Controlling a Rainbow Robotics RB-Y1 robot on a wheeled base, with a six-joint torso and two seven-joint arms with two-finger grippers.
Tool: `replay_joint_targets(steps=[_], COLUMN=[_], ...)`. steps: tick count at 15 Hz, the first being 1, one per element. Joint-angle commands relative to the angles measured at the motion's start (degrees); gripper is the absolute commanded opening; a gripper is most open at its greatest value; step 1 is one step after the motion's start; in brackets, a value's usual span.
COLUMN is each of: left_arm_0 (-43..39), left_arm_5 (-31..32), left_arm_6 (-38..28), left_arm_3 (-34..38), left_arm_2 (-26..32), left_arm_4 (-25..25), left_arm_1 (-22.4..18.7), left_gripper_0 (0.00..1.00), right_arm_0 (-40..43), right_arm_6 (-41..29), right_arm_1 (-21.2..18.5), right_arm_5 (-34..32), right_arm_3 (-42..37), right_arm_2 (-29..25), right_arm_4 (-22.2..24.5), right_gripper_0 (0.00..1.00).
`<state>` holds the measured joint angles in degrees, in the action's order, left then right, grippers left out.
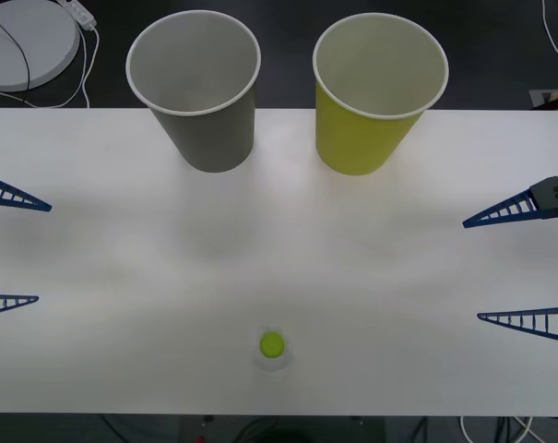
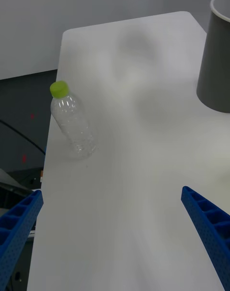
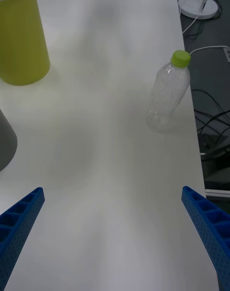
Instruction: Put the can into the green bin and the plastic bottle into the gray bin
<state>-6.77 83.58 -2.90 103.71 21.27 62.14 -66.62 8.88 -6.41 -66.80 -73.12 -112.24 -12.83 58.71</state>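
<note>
While both arms waited at the sides of the white counter (image 1: 279, 258), neither touched anything. The left hand (image 1: 9, 249) hung over the counter's left edge with its two blue ribbed fingers (image 1: 16, 198) spread wide and nothing between them. The right hand (image 1: 518, 263) mirrored it over the right edge, its fingers (image 1: 504, 212) likewise parted and released, gripping nothing.

Between the two hands and well apart from both, the plastic bottle (image 1: 273, 349) stood upright close to the counter's near edge, roughly midway across. From above, little more than its lime-green cap (image 1: 272, 344) showed; in the left wrist view the clear ribbed bottle (image 3: 166, 97) appeared whole, standing alone on bare counter, and the right wrist view showed the bottle (image 2: 72, 121) near the counter's edge.

Farther out, at the counter's far edge, two large paper cups stood upright and near each other without touching. The gray bin (image 1: 205, 101) was on the left, the green bin (image 1: 369, 111) on the right, both with white rims, and nothing showed in the parts of their insides that were in view.

Off the counter at the far left, a round white lamp base (image 1: 25, 41) with a trailing cable (image 1: 80, 55) rested on the dark floor.
</note>
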Motion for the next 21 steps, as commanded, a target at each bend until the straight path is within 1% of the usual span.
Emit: replay_joint_targets(steps=[1, 4, 8, 10, 11, 14, 16, 18, 21], left_arm_0=[0.0, -1.0, -1.1, -1.1, -1.1, -1.1, -1.0, -1.1, -1.1], left_arm_5=[0.0, 0.2, 0.7, 2.2, 3.0, 4.3, 4.8, 5.4, 6.2], left_arm_6=[0.0, 0.1, 0.5, 1.2, 2.5, 10.5, 15.4, 18.0, 19.9], left_arm_3=[0.0, -0.5, -0.8, -2.1, -3.3, -8.7, -12.3, -14.1, -15.9], left_arm_2=[0.0, -0.6, -0.9, -1.0, -1.2, -4.7, -6.9, -7.9, -10.1], left_arm_4=[0.0, 0.3, 0.1, -0.8, -1.4, -5.3, -6.5, -6.6, -6.6], left_arm_1=[0.0, -0.1, -3.2, -3.1, -2.9, -2.9, -2.9, -2.8, -0.7], left_gripper_0=[1.0, 1.0, 1.0, 1.0, 1.0, 1.0, 1.0, 1.0, 1.0], right_arm_0=[0.0, 0.0, 0.0, 0.0, 0.0, 0.0, 0.0, 0.0, 0.0], right_arm_6=[0.0, 0.0, 0.0, 0.0, 0.0, 0.0, 0.0, 0.0, 0.0], right_arm_1=[0.0, 0.0, 0.0, 0.0, 0.0, 0.0, 0.0, 0.0, 0.0], right_arm_5=[0.0, 0.0, 0.0, 0.0, 0.0, 0.0, 0.0, 0.0, 0.0], right_arm_3=[0.0, 0.0, 0.0, 0.0, 0.0, 0.0, 0.0, 0.0, 0.0], right_arm_2=[0.0, 0.0, 0.0, 0.0, 0.0, 0.0, 0.0, 0.0, 0.0], right_arm_4=[0.0, 0.0, 0.0, 0.0, 0.0, 0.0, 0.0, 0.0, 0.0], right_gripper_0=[1.0, 1.0, 1.0, 1.0, 1.0, 1.0, 1.0, 1.0, 1.0])
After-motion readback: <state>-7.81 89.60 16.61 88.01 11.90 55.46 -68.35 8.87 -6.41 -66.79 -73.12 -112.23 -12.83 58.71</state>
